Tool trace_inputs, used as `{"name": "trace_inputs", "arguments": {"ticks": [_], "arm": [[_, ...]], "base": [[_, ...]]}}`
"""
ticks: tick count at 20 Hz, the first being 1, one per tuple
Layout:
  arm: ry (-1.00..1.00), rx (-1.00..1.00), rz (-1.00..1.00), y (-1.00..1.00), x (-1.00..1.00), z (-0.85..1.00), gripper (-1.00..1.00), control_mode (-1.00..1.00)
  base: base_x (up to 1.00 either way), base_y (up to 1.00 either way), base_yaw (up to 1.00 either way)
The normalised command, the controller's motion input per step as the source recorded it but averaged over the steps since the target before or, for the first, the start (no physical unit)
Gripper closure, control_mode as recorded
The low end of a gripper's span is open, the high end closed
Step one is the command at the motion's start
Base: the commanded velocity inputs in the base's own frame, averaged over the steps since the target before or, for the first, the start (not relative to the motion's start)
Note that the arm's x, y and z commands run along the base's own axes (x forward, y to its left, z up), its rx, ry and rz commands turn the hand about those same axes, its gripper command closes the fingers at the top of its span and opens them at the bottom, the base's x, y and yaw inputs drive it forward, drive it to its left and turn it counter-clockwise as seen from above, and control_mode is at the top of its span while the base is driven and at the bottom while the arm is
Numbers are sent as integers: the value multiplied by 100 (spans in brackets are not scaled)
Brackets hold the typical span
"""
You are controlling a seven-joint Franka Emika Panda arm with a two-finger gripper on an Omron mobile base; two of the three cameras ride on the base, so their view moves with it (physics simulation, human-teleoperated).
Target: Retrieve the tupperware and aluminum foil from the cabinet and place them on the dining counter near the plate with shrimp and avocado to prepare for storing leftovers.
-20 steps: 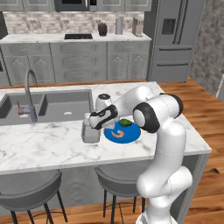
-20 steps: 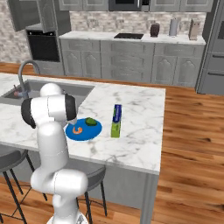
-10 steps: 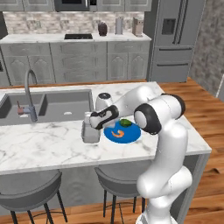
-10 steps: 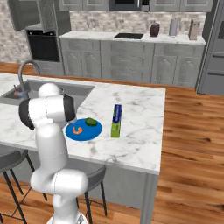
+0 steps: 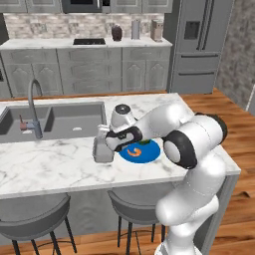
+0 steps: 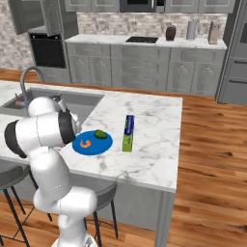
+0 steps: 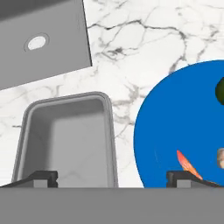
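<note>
At centre of the left base view, gripper [image 5: 105, 145] now spread fully wide, wider than a second ago, gripping nothing; tupperware [image 5: 103, 151] released onto dining counter [image 5: 50, 164] just left of plate [image 5: 141, 151]; aluminum foil [image 6: 128, 132] already beyond; placing looks complete

**A rendered home kitchen**

Grey panelled cabinets [image 6: 120, 70] line the back wall under a pale worktop with a black cooktop [image 6: 141, 39]. A steel refrigerator [image 5: 199, 45] stands at right. A marble island [image 6: 154, 125] carries a double sink [image 5: 55, 119] and arched faucet [image 5: 34, 107]; stools [image 5: 35, 224] sit below on wood flooring [image 6: 212, 159].
</note>
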Motion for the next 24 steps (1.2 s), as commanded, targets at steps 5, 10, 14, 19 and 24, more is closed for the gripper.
{"name": "trace_inputs", "arguments": {"ticks": [5,10,14,19,24], "arm": [[-25,0,0,-36,-75,40,-100,-100],[-28,0,1,-40,-69,66,-100,-100],[-28,1,2,-39,-58,91,-100,-100],[-18,0,5,-32,-46,100,-100,-100],[-7,1,12,-38,-41,100,-100,-100]], "base": [[0,0,0],[0,0,0],[0,0,0],[0,0,0],[0,0,0]]}}
